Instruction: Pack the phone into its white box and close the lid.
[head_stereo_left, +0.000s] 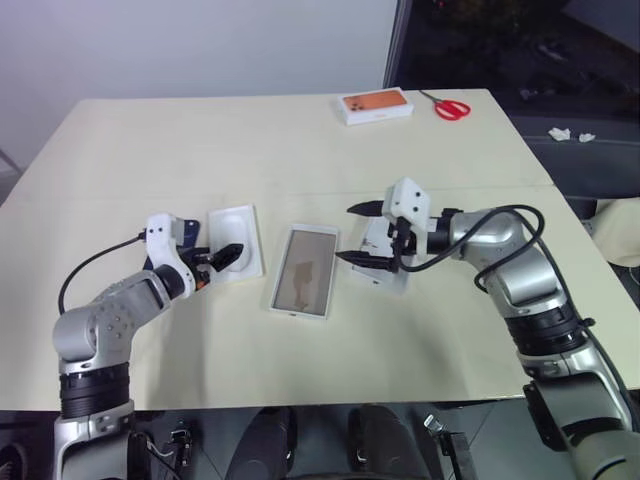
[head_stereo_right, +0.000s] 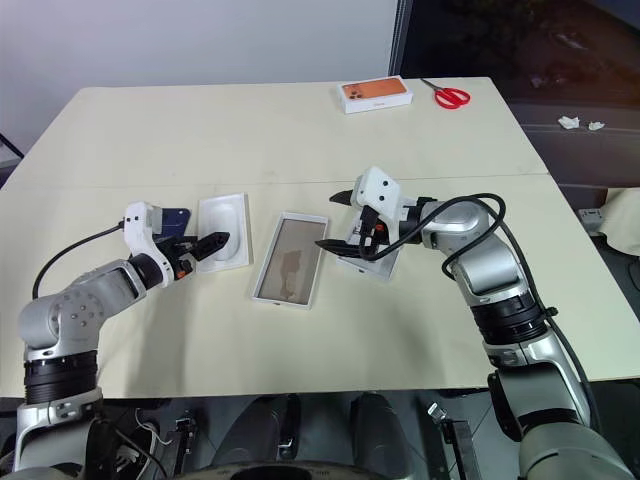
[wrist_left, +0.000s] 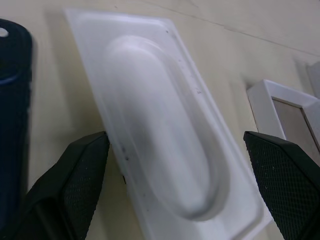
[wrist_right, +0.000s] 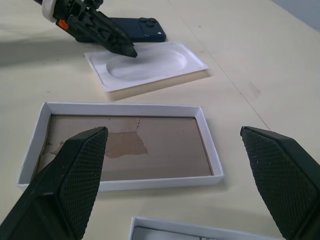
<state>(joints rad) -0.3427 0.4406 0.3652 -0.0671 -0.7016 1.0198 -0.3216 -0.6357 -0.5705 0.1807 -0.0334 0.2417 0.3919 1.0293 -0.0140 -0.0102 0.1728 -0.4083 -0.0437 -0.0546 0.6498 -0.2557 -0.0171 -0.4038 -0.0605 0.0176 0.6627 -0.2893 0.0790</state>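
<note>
Looking down over my arms, I see the white box lying open at table centre, thin cardboard walls around a brown, scuffed floor, nothing inside it. At its 9 o'clock sits the white insert tray, matte moulded, with a smooth oval recess that is likewise bare. The phone, slim, glossy navy with a camera cluster at one corner, lies flat on the table just beyond the tray's left side, mostly hidden behind my left wrist in the head views. At the box's 3 o'clock another shallow white piece, probably the lid, rests under my right gripper; I cannot tell which face is up. My left gripper has its black textured fingers spread wide, straddling the tray's near end and gripping nothing. My right gripper is also spread wide and carries nothing, one finger high, one low beside the box's right wall. Towards 12 o'clock, near the far edge, an orange-topped box and red-handled scissors sit well apart from the work, leaving broad bare tabletop between.
</note>
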